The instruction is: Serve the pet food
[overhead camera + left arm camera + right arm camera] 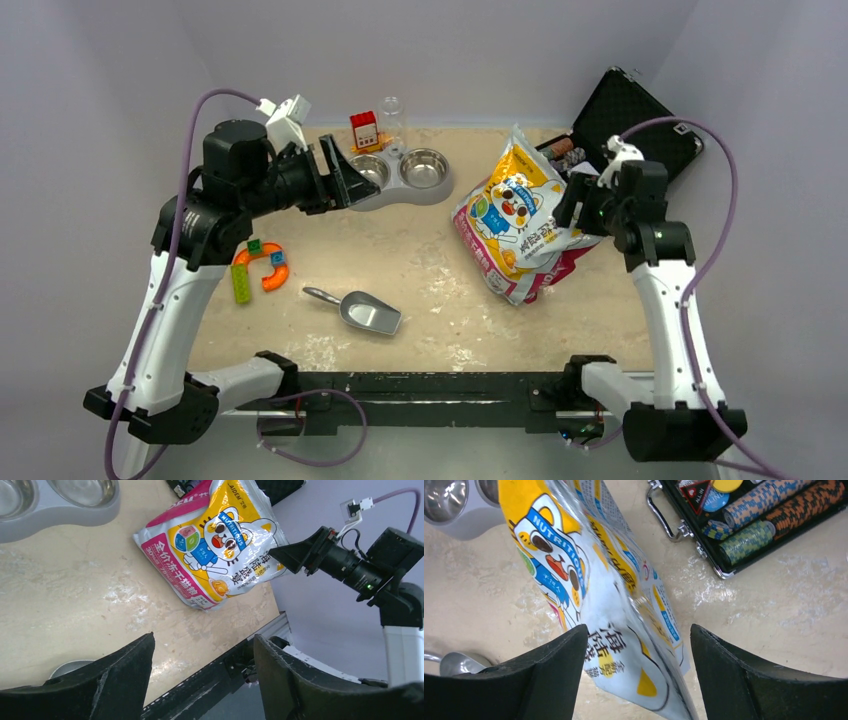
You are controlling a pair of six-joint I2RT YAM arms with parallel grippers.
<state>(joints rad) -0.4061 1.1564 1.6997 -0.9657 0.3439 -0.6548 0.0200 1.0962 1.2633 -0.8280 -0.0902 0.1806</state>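
Note:
No kibble shows; it is hidden or out of view. The white-and-yellow cartoon bag [515, 215] lies propped at the right of the table, and shows in the left wrist view [215, 545] and the right wrist view [574, 570]. My right gripper [565, 205] is open, its jaws [639, 627] straddling the bag's upper edge, the left finger close against it. The metal scoop [368, 312] lies empty at the front middle. The grey double bowl [405, 172] with two steel dishes sits at the back, empty. My left gripper [345, 170] is open and empty [202, 637], raised beside the bowl.
An open black case of poker chips [630, 120] stands at the back right, just behind the bag, and shows in the right wrist view [764, 515]. Coloured toy blocks [260, 268] lie at the left. A small red box [364, 130] and a clear container [392, 118] stand behind the bowl.

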